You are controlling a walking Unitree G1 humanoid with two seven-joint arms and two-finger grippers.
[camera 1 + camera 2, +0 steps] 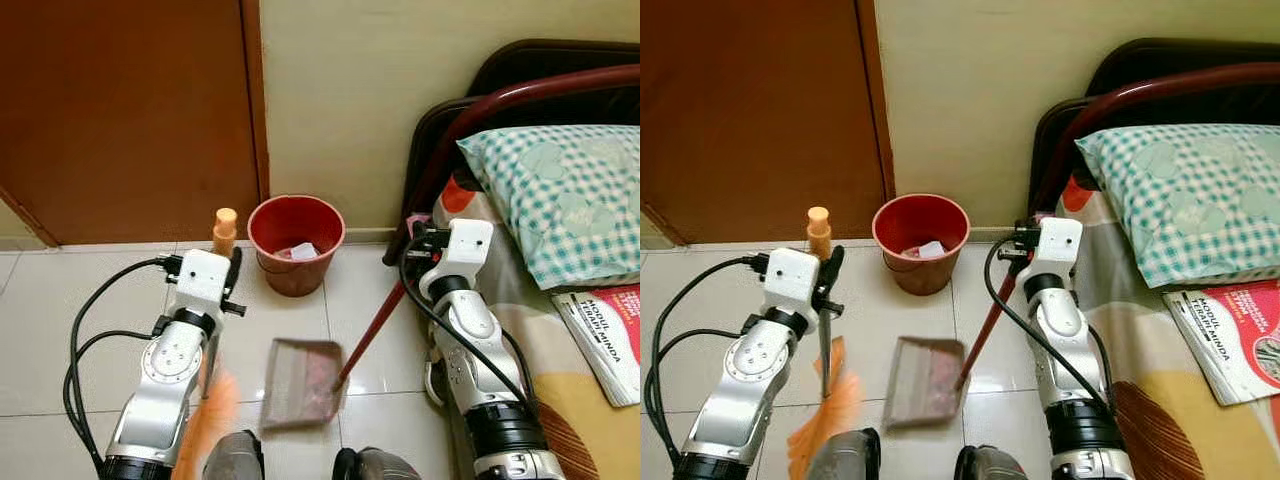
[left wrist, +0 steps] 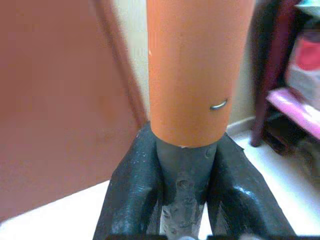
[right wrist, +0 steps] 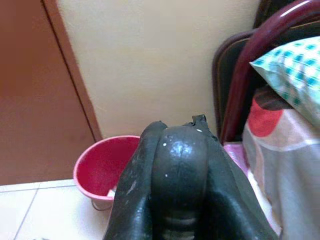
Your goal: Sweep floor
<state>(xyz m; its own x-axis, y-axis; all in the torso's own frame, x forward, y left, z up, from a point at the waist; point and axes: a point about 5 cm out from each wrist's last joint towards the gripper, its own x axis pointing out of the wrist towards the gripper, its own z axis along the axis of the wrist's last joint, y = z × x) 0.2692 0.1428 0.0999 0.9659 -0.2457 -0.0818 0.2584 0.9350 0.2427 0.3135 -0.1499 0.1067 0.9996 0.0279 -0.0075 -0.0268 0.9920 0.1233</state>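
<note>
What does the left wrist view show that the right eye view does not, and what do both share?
Left wrist view alone: the two black fingers seen from close by, clamped on the grey shaft just below the orange handle, and a small metal staple in that handle.

Right eye view alone: the orange bristles on the floor, the dustpan whose red handle the right gripper holds, the red bucket, the pillow and a magazine on the bed.

Both: the broom in the left gripper, the brown door, the cream wall and the pale floor tiles.
</note>
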